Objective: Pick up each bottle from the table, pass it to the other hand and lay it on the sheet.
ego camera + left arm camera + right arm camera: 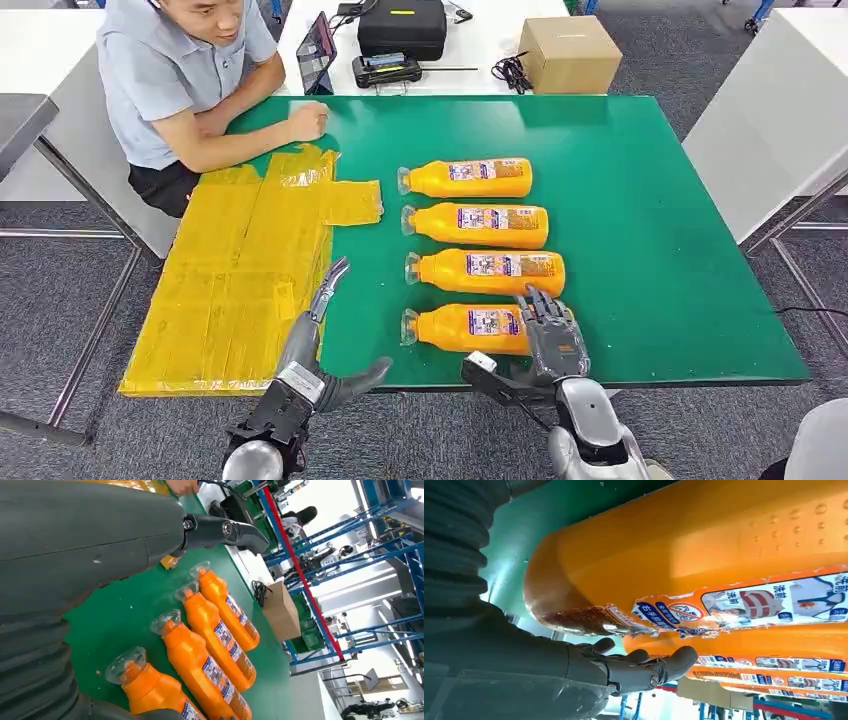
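Four orange plastic bottles lie in a row on the green table, labels bearing Chinese print, unreadable. Right hand rests over nearest orange bottle; grasp uncertain. Left hand released, beside yellow taped sheet.

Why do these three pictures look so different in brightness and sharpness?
Head view: even light, all sharp, slight glare on the yellow sheet. Left wrist view: windows behind blown out white, bottles crisp. Right wrist view: very close, one bottle looms large, background washed out.
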Robot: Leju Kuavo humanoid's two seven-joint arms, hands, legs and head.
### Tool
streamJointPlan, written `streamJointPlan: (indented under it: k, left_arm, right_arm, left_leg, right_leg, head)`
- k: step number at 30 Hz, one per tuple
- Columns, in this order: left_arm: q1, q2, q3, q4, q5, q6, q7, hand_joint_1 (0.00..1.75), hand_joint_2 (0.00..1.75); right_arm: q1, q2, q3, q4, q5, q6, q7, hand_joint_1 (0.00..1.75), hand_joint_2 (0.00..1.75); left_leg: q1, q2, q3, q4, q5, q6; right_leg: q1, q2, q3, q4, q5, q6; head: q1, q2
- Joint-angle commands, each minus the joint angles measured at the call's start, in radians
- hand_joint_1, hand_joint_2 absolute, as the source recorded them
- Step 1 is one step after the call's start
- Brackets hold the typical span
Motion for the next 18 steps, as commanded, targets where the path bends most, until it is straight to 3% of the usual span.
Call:
streamJointPlan:
  k: [1, 2, 3, 7, 8, 11, 13, 16, 18]
  left_arm:
    - [-0.022, -0.013, -0.018, 0.035, 0.0, -0.001, 0.004, 0.0, 1.75]
    - [-0.023, -0.013, -0.017, 0.038, 0.001, -0.004, 0.003, 0.0, 1.75]
    - [-0.024, -0.013, -0.017, 0.039, 0.001, -0.004, 0.002, 0.0, 1.75]
    - [-0.033, -0.013, -0.019, 0.047, 0.006, -0.015, -0.007, 0.0, 1.75]
    - [-0.039, -0.012, -0.023, 0.052, 0.024, -0.028, -0.027, 0.0, 1.75]
    - [-0.053, -0.013, -0.025, 0.074, 0.036, -0.037, -0.036, 0.0, 1.75]
    - [-0.055, -0.013, -0.03, 0.08, 0.039, -0.04, -0.038, 0.0, 1.75]
    - [-0.051, -0.013, -0.038, 0.079, 0.04, -0.04, -0.038, 0.0, 1.75]
    - [-0.044, -0.013, -0.039, 0.071, 0.04, -0.039, -0.038, 0.0, 1.75]
  right_arm:
    - [-0.017, -0.014, -0.02, 0.1, -0.001, 0.035, 0.012, 0.0, 1.75]
    - [-0.016, -0.019, -0.024, 0.106, -0.012, 0.045, 0.01, 1.57, 1.75]
    - [-0.013, -0.025, -0.027, 0.109, -0.028, 0.055, 0.001, 1.75, 1.75]
    - [-0.007, -0.041, -0.031, 0.127, -0.109, 0.092, -0.027, 1.75, 1.75]
    - [-0.003, -0.084, -0.025, 0.155, -0.156, 0.209, 0.004, 1.75, 1.75]
    - [0.03, -0.165, -0.039, 0.219, -0.241, 0.198, -0.044, 1.75, 1.75]
    - [0.043, -0.178, -0.032, 0.216, -0.258, 0.197, -0.048, 1.75, 1.75]
    - [0.063, -0.187, -0.018, 0.182, -0.299, 0.2, -0.035, 1.75, 1.75]
    - [0.078, -0.185, -0.014, 0.149, -0.319, 0.191, -0.022, 1.75, 1.75]
  left_leg:
    - [0.001, -0.001, 0.004, 0.0, -0.001, -0.002]
    - [0.001, -0.001, 0.004, 0.0, -0.001, -0.001]
    - [0.001, -0.001, 0.003, -0.001, 0.0, -0.001]
    - [0.001, -0.003, 0.004, 0.0, -0.001, -0.001]
    - [0.0, -0.002, 0.003, -0.001, 0.0, -0.001]
    - [0.0, -0.004, 0.003, -0.001, 0.0, 0.0]
    - [0.002, -0.01, 0.009, -0.002, -0.001, -0.001]
    - [0.002, -0.005, 0.016, 0.0, -0.006, 0.001]
    - [0.001, -0.008, 0.023, -0.001, -0.009, 0.003]
  right_leg:
    - [0.002, -0.001, 0.005, -0.001, -0.001, -0.002]
    - [0.001, -0.002, 0.004, -0.001, -0.001, -0.002]
    - [0.001, -0.002, 0.004, -0.001, -0.001, -0.001]
    - [0.001, -0.004, 0.006, -0.001, -0.002, -0.002]
    - [0.001, -0.003, 0.004, -0.001, -0.001, -0.001]
    - [0.001, -0.005, 0.005, -0.002, -0.001, 0.0]
    - [0.002, -0.011, 0.012, -0.005, -0.003, -0.001]
    - [0.003, -0.007, 0.007, -0.004, -0.007, -0.002]
    - [0.002, -0.008, 0.015, -0.005, -0.011, -0.003]
  head:
    - [0.0, 0.0]
    - [0.0, 0.0]
    - [0.0, 0.0]
    - [0.0, 0.0]
    - [0.0, 0.0]
    - [0.0, 0.0]
    - [0.0, 0.0]
    - [0.0, 0.0]
    - [0.0, 0.0]
